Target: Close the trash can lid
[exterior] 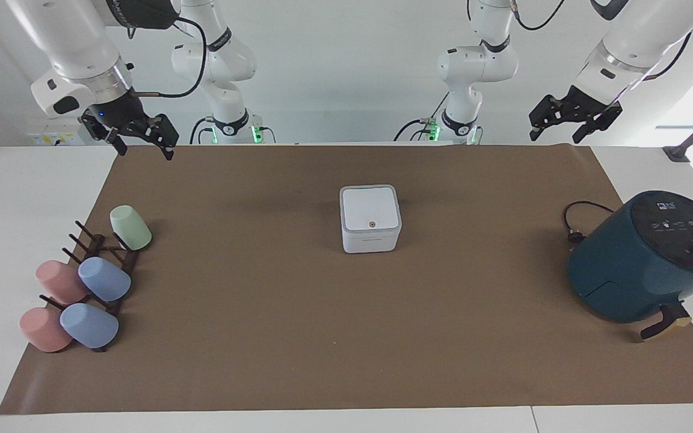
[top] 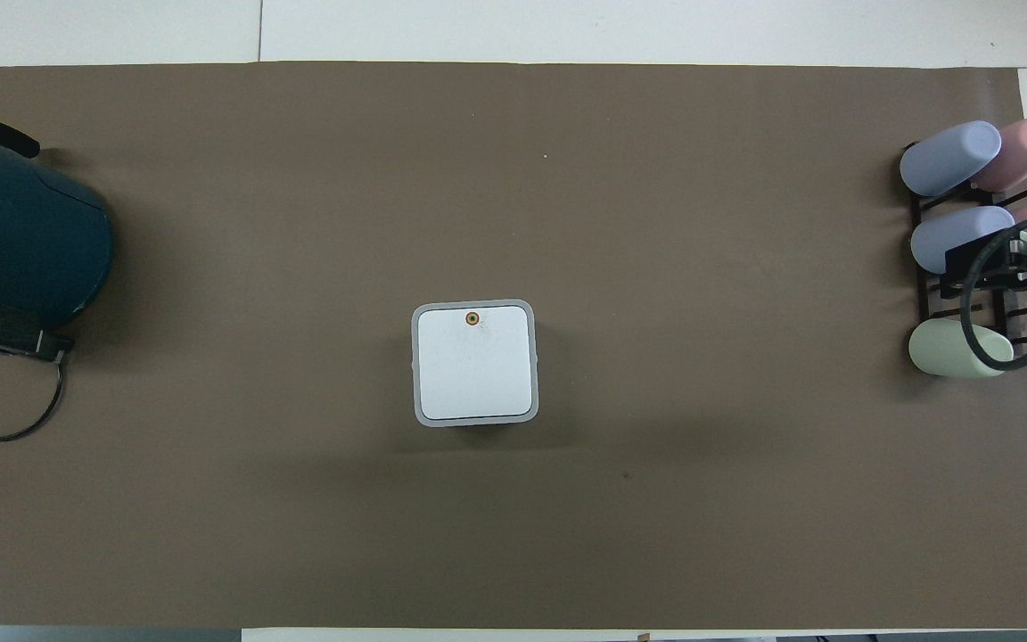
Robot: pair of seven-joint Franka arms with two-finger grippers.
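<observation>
Brown paper mat (exterior: 298,337) covers most of the white table (exterior: 27,198), spans nearly the whole frame in both views

Large teal round appliance (exterior: 644,258) sits lower right of the facing view, black cord (exterior: 575,219) coiled just beside it, nearer the robots

Dark wooden rack (exterior: 103,264) at lower left of the facing view with pastel plastic cups on it: two pink (exterior: 58,281), two blue (exterior: 104,279), one green (exterior: 130,227)

Small white plastic cube-shaped trash can (exterior: 370,219) stands upright at centre frame in both views, well apart from everything else. Square white hinged lid with grey rim (exterior: 370,208) lies flat and flush on top, reddish dot (top: 472,318) near the edge away from the robots; looks already closed, task likely done

Handling guess: bin is light hollow plastic, stiff, smooth, could slide on the paper if pushed sideways. Lid is a thin rigid flap; no grip needed, press straight down on top near the dot edge, away from the hinge

Left gripper (exterior: 568,123) up in the air at upper right of the facing view, over the mat's edge by the robots, jaws spread wide, holding nothing, touching nothing

Right gripper (exterior: 145,147) raised at upper left of the facing view, over the mat corner near the robots, jaws wide apart, empty, waiting
</observation>
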